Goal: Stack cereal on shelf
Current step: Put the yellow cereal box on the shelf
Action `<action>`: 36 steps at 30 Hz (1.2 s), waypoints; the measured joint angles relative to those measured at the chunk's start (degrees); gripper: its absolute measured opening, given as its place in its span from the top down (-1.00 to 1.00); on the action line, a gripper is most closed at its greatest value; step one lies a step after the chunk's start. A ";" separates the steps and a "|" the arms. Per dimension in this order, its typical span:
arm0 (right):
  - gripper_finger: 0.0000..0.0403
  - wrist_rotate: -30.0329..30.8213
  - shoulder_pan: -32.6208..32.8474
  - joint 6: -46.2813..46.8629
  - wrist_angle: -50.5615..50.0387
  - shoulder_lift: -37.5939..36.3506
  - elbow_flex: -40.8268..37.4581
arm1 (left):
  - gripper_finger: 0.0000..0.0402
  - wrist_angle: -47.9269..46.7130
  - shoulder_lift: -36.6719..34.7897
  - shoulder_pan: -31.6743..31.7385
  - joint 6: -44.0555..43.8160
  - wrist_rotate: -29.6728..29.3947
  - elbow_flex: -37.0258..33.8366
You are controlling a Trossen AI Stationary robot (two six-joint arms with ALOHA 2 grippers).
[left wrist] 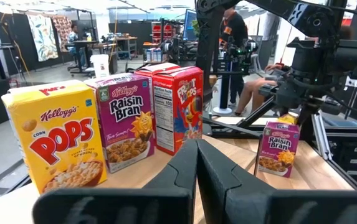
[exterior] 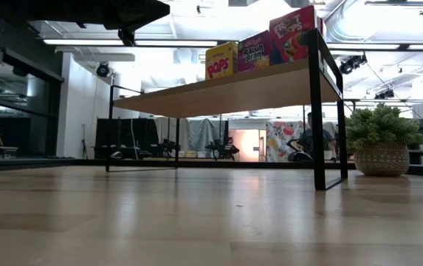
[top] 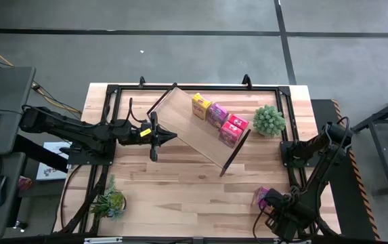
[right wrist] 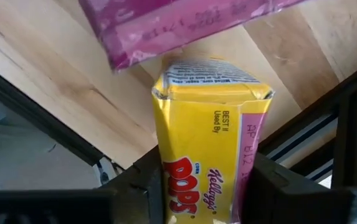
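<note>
The light-wood shelf [top: 187, 122] stands slantwise on the table. On its board stand a yellow Pops box [top: 200, 106], a pink Raisin Bran box [top: 216, 114] and two red Froot Loops boxes [top: 233, 130], side by side in a row. My left gripper [top: 171, 136] is shut and empty, level at the shelf's left end, pointing at the row [left wrist: 122, 124]. My right gripper [top: 275, 205] is at the table's near right corner, shut on a second yellow Pops box [right wrist: 206, 143]. A second pink box [top: 262, 196] stands on the table just beside it. My right gripper pinches the yellow Pops box between its two fingers [right wrist: 146, 183], one on each broad face [right wrist: 248, 155]. The fingers come from above, pointing down, and lie along the box. The box's flap end [right wrist: 209, 78] faces up toward the gripper; in the left wrist view the yellow box [left wrist: 287, 118] shows above the pink box's top.
A round potted plant [top: 269, 120] stands by the shelf's right end, and a smaller plant [top: 110, 202] at the near left corner. A black rail frame [top: 112, 122] runs around the tabletop. Bare wood [top: 194, 190] lies between the shelf and the near edge. People sit in the room beyond.
</note>
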 joint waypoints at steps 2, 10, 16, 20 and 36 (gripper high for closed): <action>0.34 -0.16 0.00 -0.49 0.22 -0.14 0.00 | 1.00 0.00 0.00 0.00 -0.72 0.00 0.00; 0.37 -0.25 0.00 0.62 2.34 -5.89 0.00 | 1.00 0.00 0.00 -0.02 -0.80 0.02 0.00; 0.38 1.41 0.04 4.37 12.30 -14.89 0.00 | 1.00 0.00 0.00 0.00 -0.82 0.02 0.00; 0.38 12.64 0.95 4.90 23.65 -20.55 0.02 | 1.00 0.00 0.00 0.00 -1.27 0.23 0.00; 0.38 22.44 -26.37 -61.20 28.48 -23.05 8.36 | 1.00 2.75 -0.02 -0.02 -1.28 2.01 0.00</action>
